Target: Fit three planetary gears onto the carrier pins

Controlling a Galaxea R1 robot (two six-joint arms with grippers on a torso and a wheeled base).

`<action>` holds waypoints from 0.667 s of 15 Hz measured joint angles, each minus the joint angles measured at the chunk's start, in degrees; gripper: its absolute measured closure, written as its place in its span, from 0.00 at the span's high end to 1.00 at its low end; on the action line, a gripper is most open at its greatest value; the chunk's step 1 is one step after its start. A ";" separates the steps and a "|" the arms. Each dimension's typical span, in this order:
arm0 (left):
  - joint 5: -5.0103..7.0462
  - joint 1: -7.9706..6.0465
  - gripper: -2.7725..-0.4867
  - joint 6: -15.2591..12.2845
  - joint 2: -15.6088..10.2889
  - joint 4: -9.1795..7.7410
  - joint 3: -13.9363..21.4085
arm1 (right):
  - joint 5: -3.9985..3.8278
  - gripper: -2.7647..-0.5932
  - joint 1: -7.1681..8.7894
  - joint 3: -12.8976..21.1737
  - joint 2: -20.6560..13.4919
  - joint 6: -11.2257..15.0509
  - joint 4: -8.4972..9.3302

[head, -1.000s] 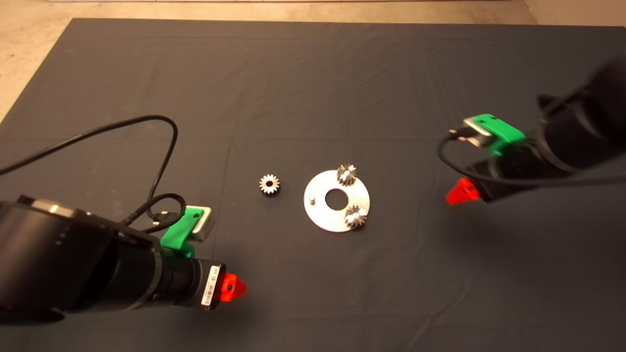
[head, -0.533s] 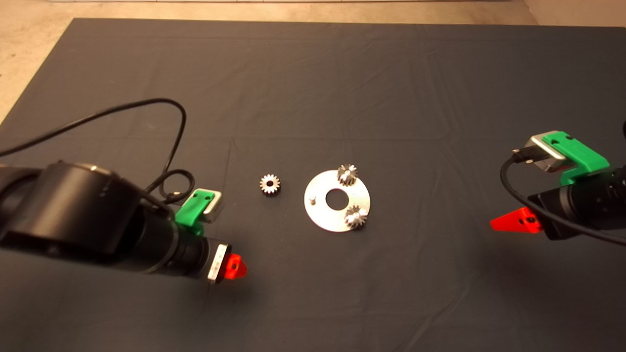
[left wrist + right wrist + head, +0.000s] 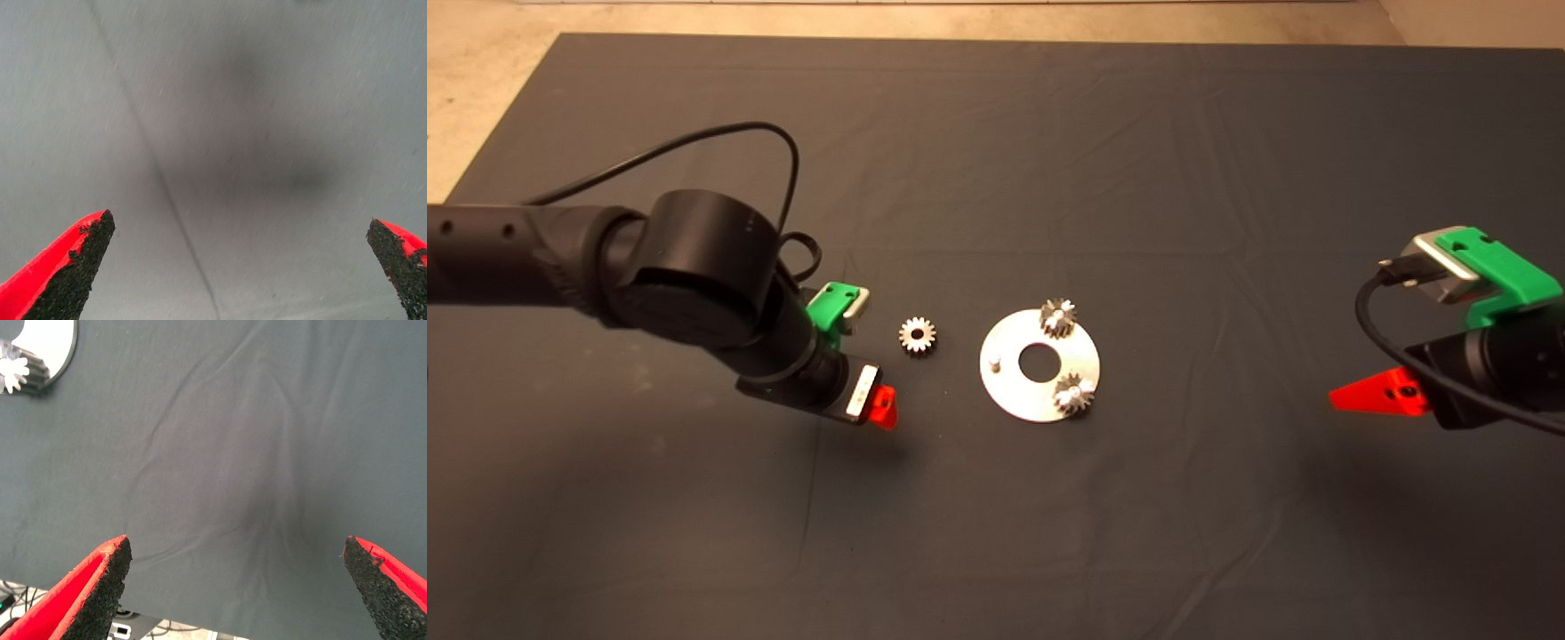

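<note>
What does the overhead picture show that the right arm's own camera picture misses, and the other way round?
Only the head view shows the loose gear on the mat, the bare pin, the far seated gear and the left gripper near the loose gear.

Only the right wrist view shows the right gripper's black pads, spread wide apart, and cables beyond the mat's edge.

Both show the dark mat, the steel disc and a gear seated at its edge, plus the right gripper.
</note>
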 joint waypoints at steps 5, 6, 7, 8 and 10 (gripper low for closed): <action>0.03 -0.17 0.99 1.93 6.41 -1.05 -7.22 | 0.00 0.81 0.51 0.04 0.05 0.13 0.01; 0.00 -0.17 0.99 2.10 7.96 -1.05 -8.42 | -0.05 0.81 0.51 0.06 0.02 0.13 0.01; -0.04 -0.17 0.99 2.30 9.42 -1.07 -9.56 | -0.02 0.81 0.51 0.06 0.05 0.13 0.01; -0.06 -0.17 0.99 2.40 10.38 -1.07 -10.39 | -0.02 0.81 0.51 0.06 0.02 0.13 0.01; -0.12 -0.17 0.99 2.52 11.39 -1.07 -11.47 | -0.02 0.81 0.51 0.06 0.04 0.11 0.01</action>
